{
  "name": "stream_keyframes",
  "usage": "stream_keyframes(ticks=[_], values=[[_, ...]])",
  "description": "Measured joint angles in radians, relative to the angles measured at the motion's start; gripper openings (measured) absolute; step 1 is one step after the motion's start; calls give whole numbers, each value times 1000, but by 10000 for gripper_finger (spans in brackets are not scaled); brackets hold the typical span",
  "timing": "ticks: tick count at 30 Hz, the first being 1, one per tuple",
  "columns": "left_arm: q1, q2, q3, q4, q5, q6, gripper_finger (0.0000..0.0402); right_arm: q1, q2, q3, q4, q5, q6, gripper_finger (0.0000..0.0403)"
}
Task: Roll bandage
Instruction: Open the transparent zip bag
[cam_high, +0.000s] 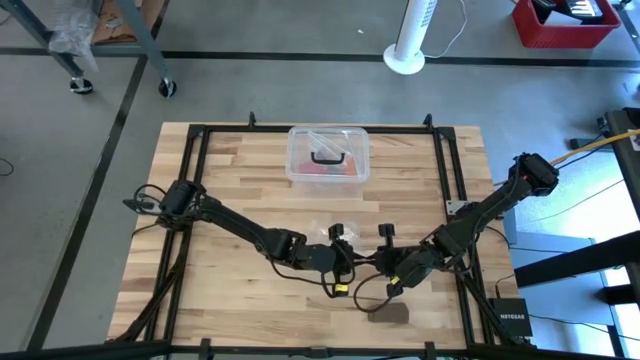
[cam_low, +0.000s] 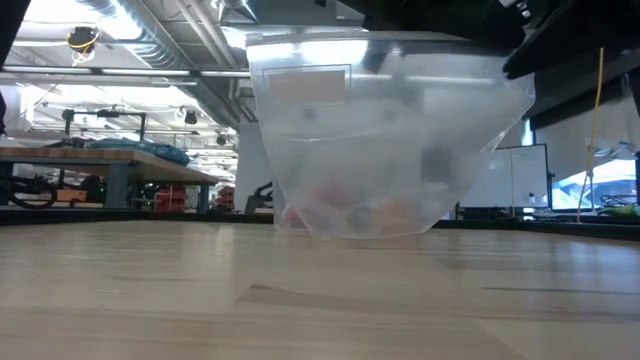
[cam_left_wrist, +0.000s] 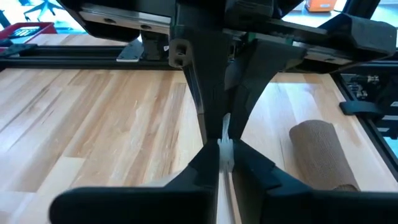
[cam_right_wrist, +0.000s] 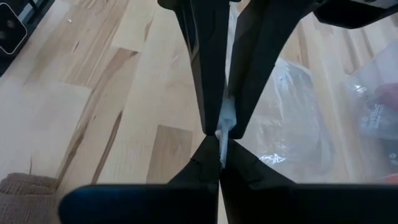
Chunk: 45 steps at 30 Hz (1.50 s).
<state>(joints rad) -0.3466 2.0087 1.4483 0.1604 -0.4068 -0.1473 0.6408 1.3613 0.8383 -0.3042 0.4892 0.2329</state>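
The bandage (cam_high: 388, 313) lies rolled up as a short brown roll on its side on the table, near the front edge; it also shows in the left wrist view (cam_left_wrist: 320, 155) and the right wrist view (cam_right_wrist: 25, 186). No gripper touches it. My left gripper (cam_left_wrist: 225, 155) and my right gripper (cam_right_wrist: 221, 149) meet tip to tip over the table's middle (cam_high: 368, 262). Both are shut on a thin clear plastic bag (cam_right_wrist: 292, 106), whose rest hangs above the wood. My left gripper pinches a thin raised bit of the clear bag (cam_left_wrist: 226, 146) between its two fingertips, coming slanting down from the table's left. One layer or several, I cannot tell. My right gripper pinches the same raised bit of the bag (cam_right_wrist: 225, 121) between its fingertips, slanting down from the table's right, facing the left fingers (cam_right_wrist: 208, 62). The bag's remainder hangs above the table.
A clear plastic box with a black handle (cam_high: 328, 155) stands at the table's far middle; in the low view the hanging bag fills the centre. A black frame (cam_high: 445, 180) runs around the work area. A black router (cam_high: 510, 318) sits at the front right.
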Motion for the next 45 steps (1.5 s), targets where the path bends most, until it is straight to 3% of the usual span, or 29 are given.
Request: stream_keyframes(ticks=[23,40,45], values=[[-71,0,2,-202,-39,-59,19,1,1,0,-8,-14,-4,3],[-124,0,1,-653,-34,-320,24,0,1,0,-14,-18,-4,3],[-132,1,-1,-719,-24,-346,35,0,1,0,-14,-18,-4,3]])
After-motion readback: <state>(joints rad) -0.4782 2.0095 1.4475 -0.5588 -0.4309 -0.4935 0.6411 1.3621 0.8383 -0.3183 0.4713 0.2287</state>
